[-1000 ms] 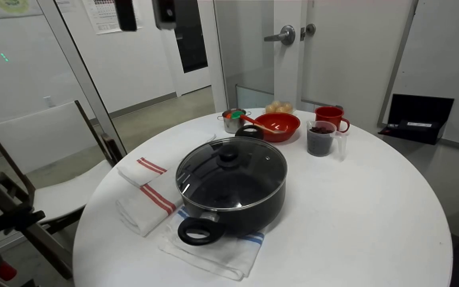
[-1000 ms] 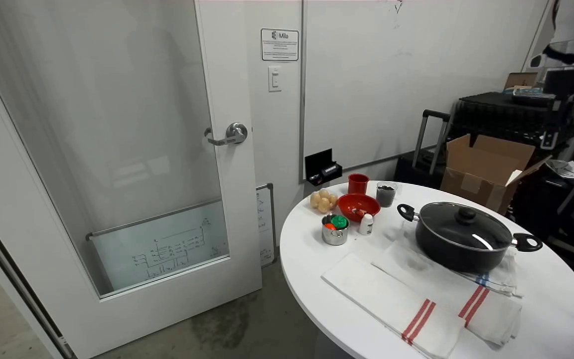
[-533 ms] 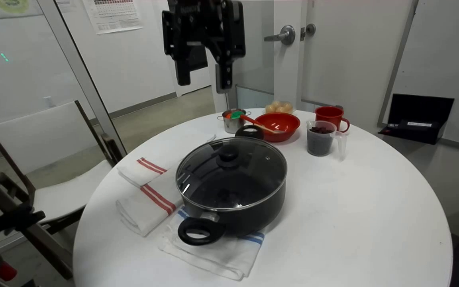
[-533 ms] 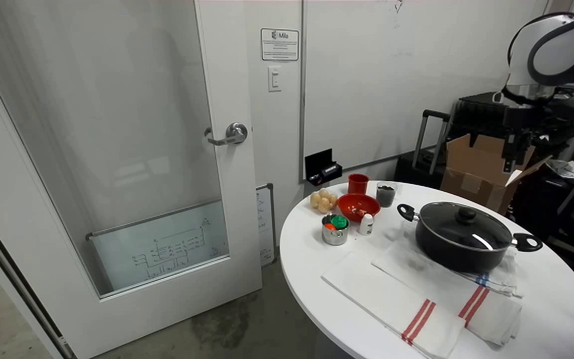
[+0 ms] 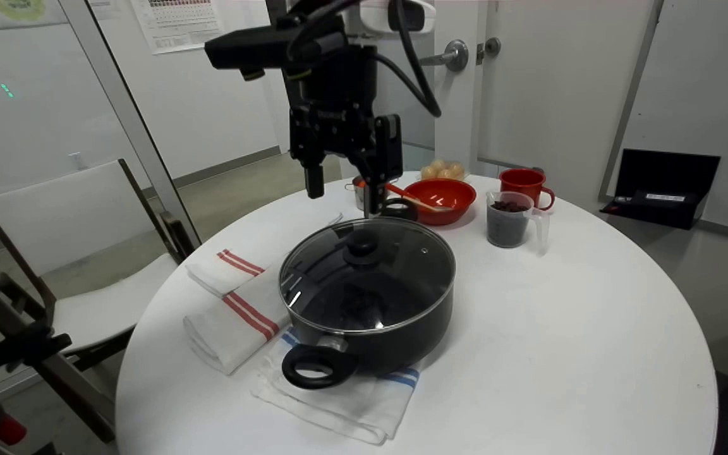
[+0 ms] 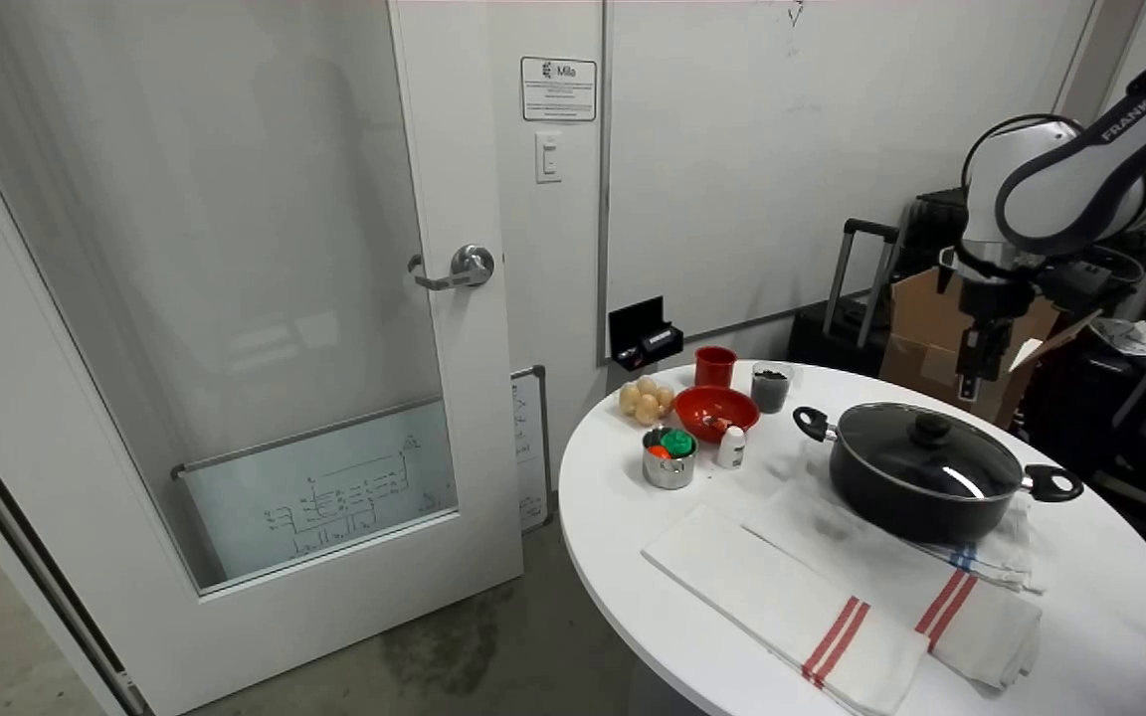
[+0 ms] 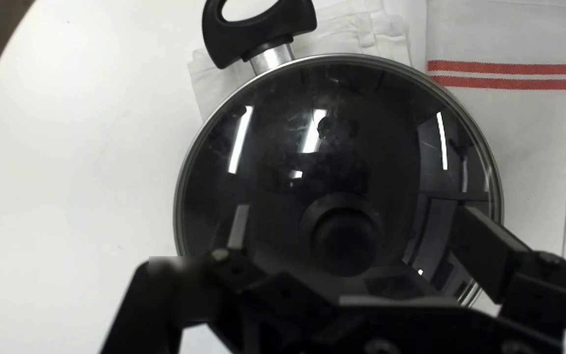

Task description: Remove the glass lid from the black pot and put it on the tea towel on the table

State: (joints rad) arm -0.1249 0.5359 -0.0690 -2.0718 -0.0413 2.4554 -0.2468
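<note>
Presently hanging with the black two-finger gripper point(image 5: 344, 203) above the round see-through glass lid point(image 5: 376, 278) on the wide round black pot point(image 5: 402, 346), with fingers point(image 5: 314, 182) widely apart. At left in an exterior view, two folded white tea towels point(image 5: 244, 319) with red stripes; at far side, round red bowl point(image 5: 455, 212).

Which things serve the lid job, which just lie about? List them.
Job: glass lid, black pot, table, hand, tea towel (which red-striped one is unclear).
Lying about: red bowl, red mug, measuring cup, metal pot, white bottle, blue-striped cloth.
</note>
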